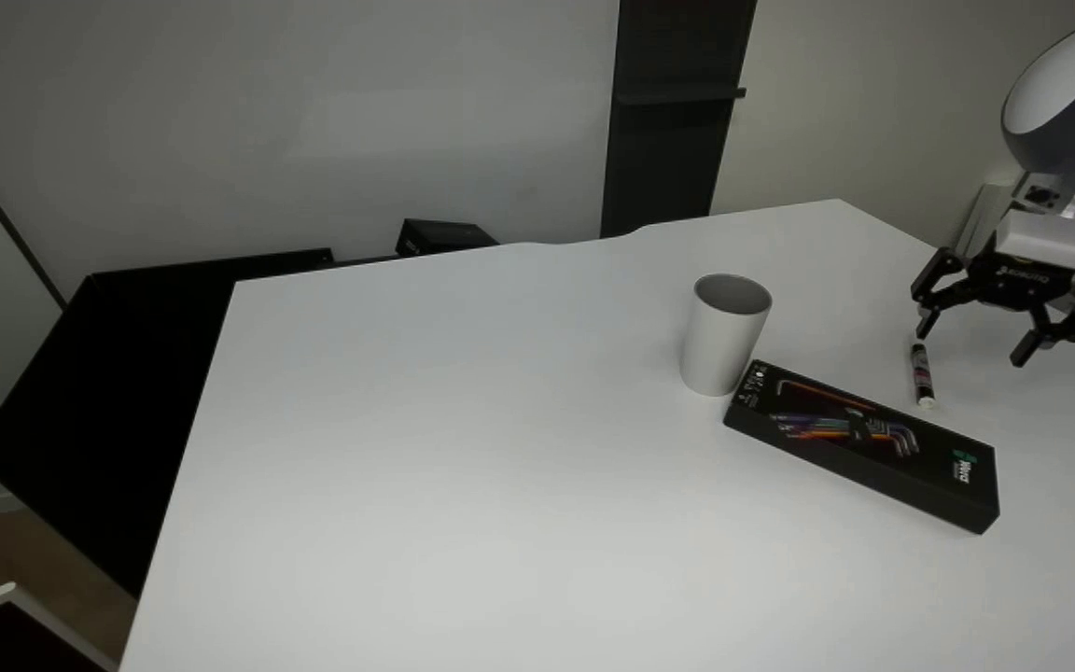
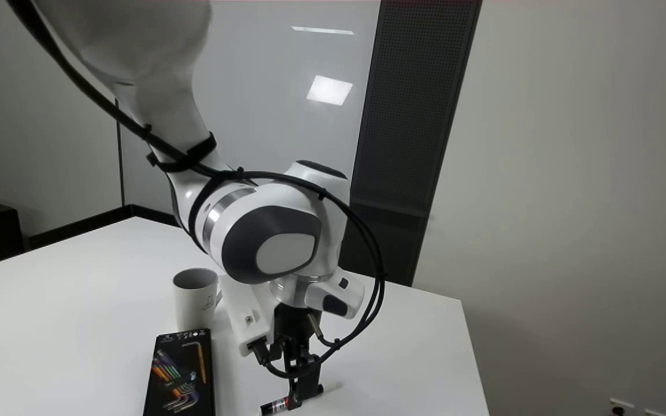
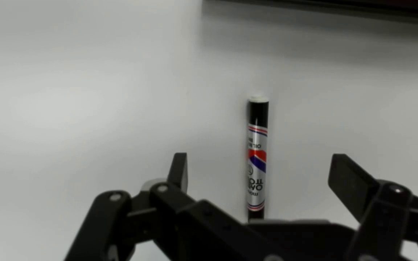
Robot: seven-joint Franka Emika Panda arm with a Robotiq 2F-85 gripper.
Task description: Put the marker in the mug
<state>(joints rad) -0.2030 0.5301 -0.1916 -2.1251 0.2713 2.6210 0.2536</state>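
A black and silver marker with red and blue bands lies on the white table in both exterior views [image 1: 922, 375] [image 2: 276, 406] and in the wrist view [image 3: 257, 145]. A white mug stands upright in both exterior views [image 1: 720, 350] [image 2: 191, 306]; it is out of the wrist view. My gripper [image 1: 974, 339] is open and empty, pointing down above the marker. In the wrist view the marker appears between the spread fingers [image 3: 259, 161], apart from both, and its near end is hidden by the gripper's body. In an exterior view a finger [image 2: 295, 400] hides part of the marker.
A black box with pictures of hex keys lies on the white table [image 1: 500, 467], between marker and mug in an exterior view [image 1: 859, 448]; it also shows in an exterior view [image 2: 180, 375]. Its dark edge crosses the top of the wrist view [image 3: 325, 6]. Walls stand behind the table.
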